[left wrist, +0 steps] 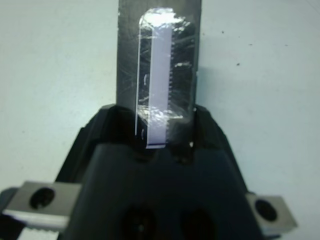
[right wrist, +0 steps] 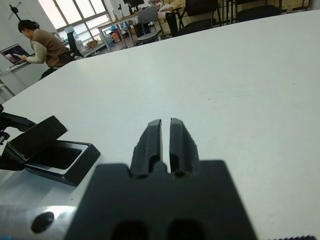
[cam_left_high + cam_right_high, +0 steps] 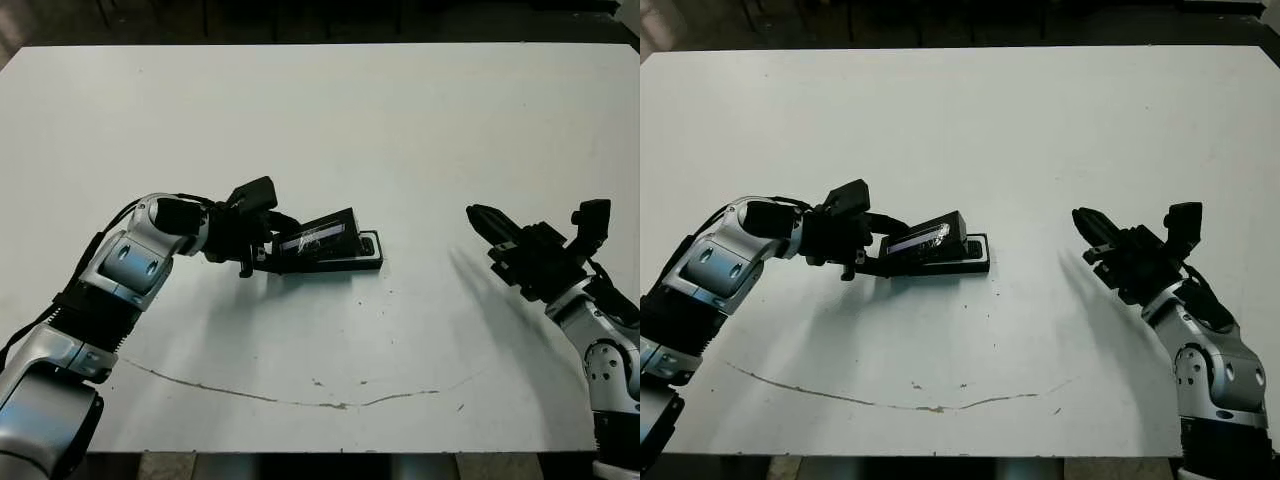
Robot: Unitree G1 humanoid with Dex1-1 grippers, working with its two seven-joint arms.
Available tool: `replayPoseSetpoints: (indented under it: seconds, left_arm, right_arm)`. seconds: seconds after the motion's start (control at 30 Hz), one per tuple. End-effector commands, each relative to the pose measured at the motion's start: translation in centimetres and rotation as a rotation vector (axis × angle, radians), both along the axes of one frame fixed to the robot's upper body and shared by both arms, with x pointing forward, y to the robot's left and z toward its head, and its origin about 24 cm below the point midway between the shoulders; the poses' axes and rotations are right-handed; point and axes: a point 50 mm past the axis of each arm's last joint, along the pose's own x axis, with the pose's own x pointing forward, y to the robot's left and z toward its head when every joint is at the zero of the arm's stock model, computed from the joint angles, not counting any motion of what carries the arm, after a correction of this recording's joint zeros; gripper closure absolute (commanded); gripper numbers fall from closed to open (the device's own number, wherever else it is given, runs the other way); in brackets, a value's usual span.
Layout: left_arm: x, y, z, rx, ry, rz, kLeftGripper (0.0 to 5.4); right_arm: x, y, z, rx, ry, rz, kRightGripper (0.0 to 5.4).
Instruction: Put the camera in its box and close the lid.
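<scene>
- White table [image 3: 400,130] fills the head views; a thin dark curved mark [image 3: 290,400] runs across its near part, dark floor lies beyond the far edge.
- Head views: left gripper [image 3: 262,243] reaches to the box [image 3: 368,255] near table centre and grips the lid [image 3: 318,238] by one end. Lid sits tilted over the box, its far end raised, pale strip facing up.
- Head views: right gripper [image 3: 485,222] hovers well apart to the right, holding nothing. Camera partly visible in the box; box interior mostly covered by the lid.
- Left wrist view: lid [image 1: 160,75] runs between the two fingers [image 1: 102,125], clamped at its near end; its far end is cut off by the frame.
- Right wrist view: fingers [image 2: 150,142] nearly together, narrow slit between, empty. Box [image 2: 65,157] shows the dark camera under the raised lid.
- Right wrist view, background: windows, chairs, a seated person [image 2: 42,45] at a desk.
</scene>
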Motion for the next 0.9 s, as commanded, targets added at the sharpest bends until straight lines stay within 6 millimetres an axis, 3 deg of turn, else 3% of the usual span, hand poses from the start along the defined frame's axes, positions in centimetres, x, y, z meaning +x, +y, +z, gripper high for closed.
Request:
replayPoseSetpoints:
  seconds: [0.03,0.5,0.73,0.9]
  left_arm:
    - [-2.5,1.1,-4.7,0.076,0.257,0.007,2.93]
    - [-3.6,1.8,-6.1,0.086,0.281,0.056,2.93]
    - [-4.2,-0.2,-6.5,0.088,0.116,0.171,2.94]
    - [-4.7,-1.5,-6.4,0.1,0.109,0.184,2.94]
  right_arm:
    - [0.0,-0.3,-0.4,-0.003,0.021,-0.007,5.4]
    - [-0.3,-0.3,-0.4,-0.022,0.023,-0.023,5.4]
    - [-0.3,-0.2,-0.6,0.002,0.023,-0.008,5.4]
    - [-0.4,-0.4,-0.7,-0.01,0.018,-0.009,5.4]
